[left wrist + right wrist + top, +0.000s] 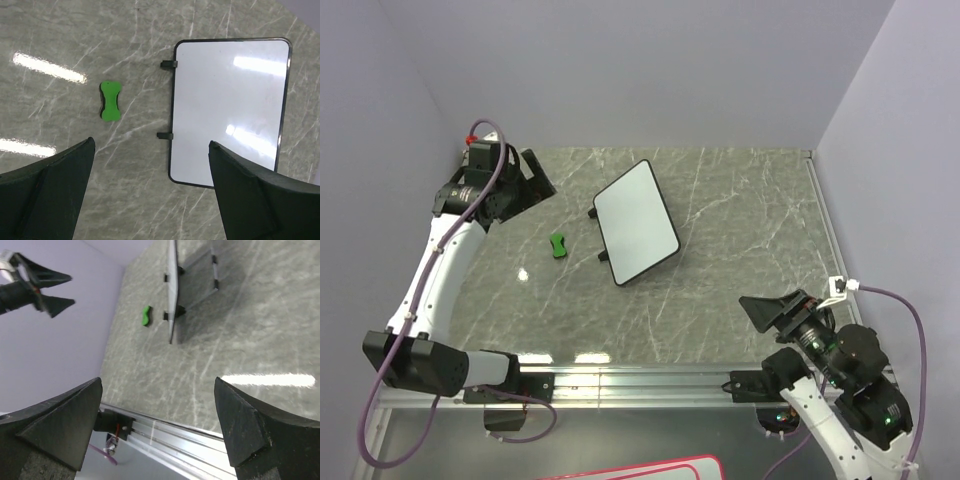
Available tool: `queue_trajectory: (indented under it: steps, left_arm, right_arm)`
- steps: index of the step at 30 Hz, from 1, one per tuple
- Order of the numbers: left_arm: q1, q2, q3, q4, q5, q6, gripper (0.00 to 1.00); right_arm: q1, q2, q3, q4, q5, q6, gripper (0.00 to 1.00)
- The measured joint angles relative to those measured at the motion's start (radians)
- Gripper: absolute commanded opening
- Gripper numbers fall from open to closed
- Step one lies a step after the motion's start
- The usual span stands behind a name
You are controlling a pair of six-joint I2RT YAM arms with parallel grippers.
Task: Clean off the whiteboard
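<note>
We are noting left gripper [151,141] and right gripper [158,380] gaping, empty. Whiteboard [230,110] looking clean, green eraser [110,101] beside it, apart: erasing seemingly done; next, we judge, parking both arms.

Readable text, labels, brands, numbers, signs: none.

- Whiteboard [637,222]: the face is plain white and shows only glare from the lights. The black rim and tabs are unmarked.
- Green bone-shaped block [558,245]: plain colour on the side in view, with no lettering to make out.
</note>
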Motion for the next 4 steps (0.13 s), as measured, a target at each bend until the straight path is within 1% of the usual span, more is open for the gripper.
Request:
queue_trajectory:
  steps: [2, 4]
  left_arm:
    - [-0.002, 0.001, 0.0, -0.008, -0.012, -0.002, 1.0]
    - [-0.017, 0.006, 0.018, -0.024, -0.053, -0.005, 1.0]
  right_arm:
    - [0.0, 0.0, 0.005, -0.027, 0.015, 0.0, 0.99]
    - [0.0, 0.0, 0.013, -0.066, 0.048, 0.004, 1.0]
